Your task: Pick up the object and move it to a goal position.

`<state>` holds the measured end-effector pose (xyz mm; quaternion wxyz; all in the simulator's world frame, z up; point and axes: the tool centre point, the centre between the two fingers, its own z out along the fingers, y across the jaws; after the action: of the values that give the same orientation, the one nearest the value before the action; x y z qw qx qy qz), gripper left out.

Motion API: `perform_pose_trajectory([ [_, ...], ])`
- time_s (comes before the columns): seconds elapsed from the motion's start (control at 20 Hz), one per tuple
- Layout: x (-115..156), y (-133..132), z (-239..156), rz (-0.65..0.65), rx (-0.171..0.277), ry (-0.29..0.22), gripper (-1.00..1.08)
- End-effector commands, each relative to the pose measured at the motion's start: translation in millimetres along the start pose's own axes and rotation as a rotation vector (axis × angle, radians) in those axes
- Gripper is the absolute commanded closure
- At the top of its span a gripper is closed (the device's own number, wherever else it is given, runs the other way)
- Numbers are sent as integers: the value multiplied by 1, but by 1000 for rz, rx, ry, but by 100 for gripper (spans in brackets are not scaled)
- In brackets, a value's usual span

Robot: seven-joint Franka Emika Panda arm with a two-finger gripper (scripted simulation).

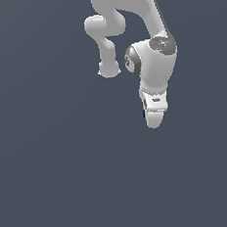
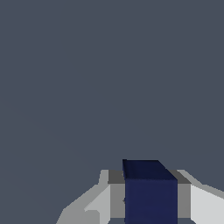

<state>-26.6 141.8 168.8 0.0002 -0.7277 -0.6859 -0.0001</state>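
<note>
The tool (image 2: 151,205) is clenched on the block (image 2: 151,192): in the wrist view, a grey finger pad (image 2: 116,197) sits against one side face of the block and a second pad against the opposite face, with no gap showing on either side. The block sits between the fingertips, its upper face and one front face exposed.

In the exterior view the tool (image 1: 154,121) points downward from the white arm (image 1: 155,62), and only a thin dark sliver of the block (image 1: 144,113) shows at the tool's edge. No contact with the grey ground (image 1: 53,180) can be confirmed from either view, and no goal marker is visible.

Handling assessment:
- The block appears rigid, with flat faces and sharp edges; deformation under grip is unlikely.
- Given its small size relative to the tool, it is probably light.
- The smooth, untextured faces may be slippery; retention likely depends on steady pad pressure.
- Recommended hold: two opposite parallel faces, pads centred, as presently set. An off-centre hold could let the block pivot.
</note>
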Motion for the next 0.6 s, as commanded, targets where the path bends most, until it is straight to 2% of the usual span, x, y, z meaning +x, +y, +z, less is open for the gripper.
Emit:
perform_pose_trajectory([
  [0.0, 17, 1, -26, 0, 1, 1, 108],
  [0.3, 48, 7, -74, 2, 1, 1, 108],
  [0.55, 65, 10, -99, 2, 0, 0, 108],
])
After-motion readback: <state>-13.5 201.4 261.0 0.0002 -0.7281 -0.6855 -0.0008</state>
